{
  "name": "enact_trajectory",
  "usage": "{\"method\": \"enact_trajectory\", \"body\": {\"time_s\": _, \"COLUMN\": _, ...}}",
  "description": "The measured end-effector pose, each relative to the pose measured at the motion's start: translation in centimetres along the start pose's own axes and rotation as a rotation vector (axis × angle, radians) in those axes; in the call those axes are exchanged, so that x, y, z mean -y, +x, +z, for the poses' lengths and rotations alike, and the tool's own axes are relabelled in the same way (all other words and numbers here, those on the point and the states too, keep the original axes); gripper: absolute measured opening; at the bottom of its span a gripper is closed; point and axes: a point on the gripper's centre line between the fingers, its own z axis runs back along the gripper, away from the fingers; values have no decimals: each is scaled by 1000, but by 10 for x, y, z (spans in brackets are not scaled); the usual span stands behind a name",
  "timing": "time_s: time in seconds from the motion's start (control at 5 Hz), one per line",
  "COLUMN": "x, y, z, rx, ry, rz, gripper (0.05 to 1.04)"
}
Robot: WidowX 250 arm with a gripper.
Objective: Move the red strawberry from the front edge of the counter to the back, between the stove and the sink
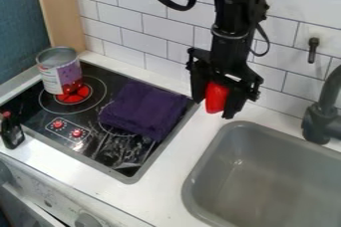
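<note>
I hold a red object (216,97) clamped between the fingers of my tool (216,105), above the white worktop (172,184) between the gray sink (233,132) and the black stovetop (78,147), where a folded purple cloth (143,107) lies beside an open can (61,73).

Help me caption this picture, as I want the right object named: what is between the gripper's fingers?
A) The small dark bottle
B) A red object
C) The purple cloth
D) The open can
B: the red object sits between the fingers of the gripper, while the purple cloth and the open can rest on the black stovetop.
</note>
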Motion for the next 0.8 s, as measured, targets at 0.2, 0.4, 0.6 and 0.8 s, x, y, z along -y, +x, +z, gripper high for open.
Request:
{"method": "enact_trajectory", "body": {"time_s": 0.2, "x": -12, "y": 14, "z": -23, "rx": -89, "ry": 51, "rz": 35, "gripper": 824}}
{"method": "enact_trajectory", "body": {"time_s": 0.4, "x": -14, "y": 16, "z": -38, "rx": -151, "ry": 73, "rz": 42, "gripper": 824}}
{"method": "enact_trajectory", "body": {"time_s": 0.6, "x": -19, "y": 21, "z": -50, "rx": -184, "ry": 47, "rz": 59, "gripper": 825}}
{"method": "enact_trajectory", "body": {"time_s": 0.8, "x": -35, "y": 27, "z": -54, "rx": -198, "ry": 26, "rz": 75, "gripper": 824}}
